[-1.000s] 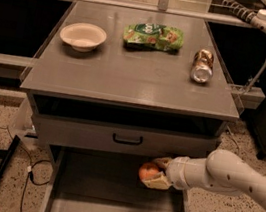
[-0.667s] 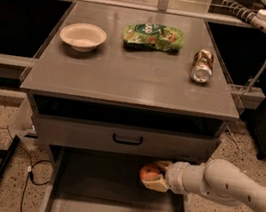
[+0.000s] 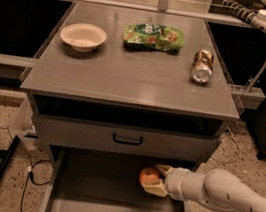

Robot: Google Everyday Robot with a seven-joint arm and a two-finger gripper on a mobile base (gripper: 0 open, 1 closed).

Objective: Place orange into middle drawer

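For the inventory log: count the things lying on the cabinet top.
3: a bowl at the back left, a snack bag at back centre, a can on its side at the right. None seem hidden. The gripper holds the orange below, over the open drawer.

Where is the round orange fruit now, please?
Lower centre-right of the camera view: the round orange fruit is held in the pincer over the rear of the grey metal drawer tray.

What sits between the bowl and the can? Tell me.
The green snack bag, on the cabinet top between bowl and can, in the camera view. The gripper holds the orange over the middle drawer.
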